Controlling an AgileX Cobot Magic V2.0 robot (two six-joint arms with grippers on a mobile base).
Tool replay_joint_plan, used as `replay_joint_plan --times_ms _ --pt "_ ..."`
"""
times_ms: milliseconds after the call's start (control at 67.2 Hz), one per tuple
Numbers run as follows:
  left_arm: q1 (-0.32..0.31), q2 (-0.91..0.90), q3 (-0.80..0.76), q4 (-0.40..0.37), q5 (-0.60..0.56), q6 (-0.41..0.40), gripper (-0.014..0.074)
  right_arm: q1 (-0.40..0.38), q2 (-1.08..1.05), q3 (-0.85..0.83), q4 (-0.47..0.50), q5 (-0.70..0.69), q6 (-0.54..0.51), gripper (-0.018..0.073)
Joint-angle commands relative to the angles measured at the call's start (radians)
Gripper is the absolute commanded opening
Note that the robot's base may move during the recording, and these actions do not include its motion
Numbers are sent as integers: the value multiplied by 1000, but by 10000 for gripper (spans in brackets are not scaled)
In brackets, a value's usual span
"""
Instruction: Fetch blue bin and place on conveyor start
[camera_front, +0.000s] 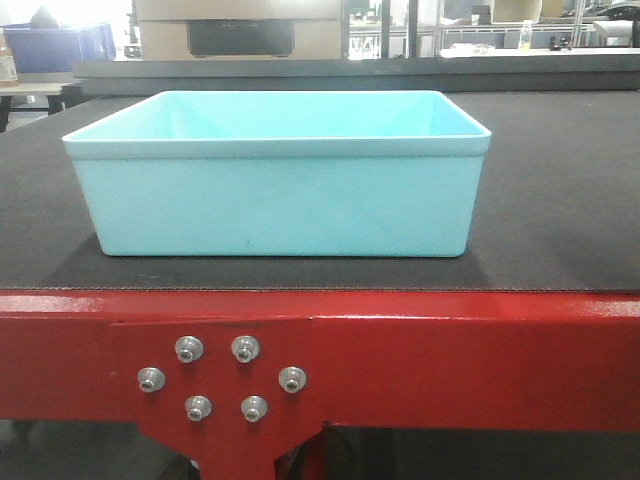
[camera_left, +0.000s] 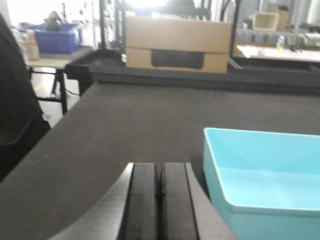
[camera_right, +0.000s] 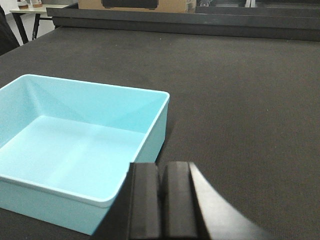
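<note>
1 pale turquoise blue bin (camera_front: 275, 175) sits upright and empty on the dark grey belt of the conveyor start (camera_front: 560, 200), near its front edge, above the red frame (camera_front: 450, 350). On the frame, a bracket carries 6 silver bolts (camera_front: 220, 378); the bracket's lower end is cut off by the bottom of the front view.

In the left wrist view, the left pincer (camera_left: 160, 200) shows 2 black pads pressed together with nothing between them, just left of the bin's near corner (camera_left: 215, 165). Only part of the bin shows there; its right side runs out of view.

In the right wrist view, the right pincer (camera_right: 162, 205) also has its 2 pads closed on nothing, just beside the bin's right wall (camera_right: 157, 135). It overlaps the near right corner, so contact cannot be judged.

Far behind the belt stand 1 cardboard box (camera_left: 177, 44) and 1 dark blue crate (camera_left: 55, 37) on a tabletop; the crate's contents are too blurred to make out.
</note>
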Motion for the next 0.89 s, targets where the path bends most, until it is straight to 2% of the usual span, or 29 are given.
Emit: replay_joint_plan --times_ms 0,134,194,387,432,491,878 --pt "30 -81 60 4 -36 2 -111 -5 -8 3 -10 -31 -6 -162" --pt "36 -221 199 -2 -101 2 -111 -5 -8 3 -10 -31 -6 -162" --pt "36 -230 270 -21 -144 2 -111 -5 -8 3 -10 -31 -6 -162" --pt "38 -230 483 -43 -385 2 -111 -5 -8 3 -10 -41 -6 -162" --pt "38 -230 494 -43 -421 2 -111 -5 -8 3 -10 -41 -6 -162" --pt "38 -230 494 -43 -364 2 -111 -5 -8 3 -10 -41 -6 -162" --pt "38 -230 494 -43 -371 2 -111 -5 -8 3 -10 -43 -6 -162"
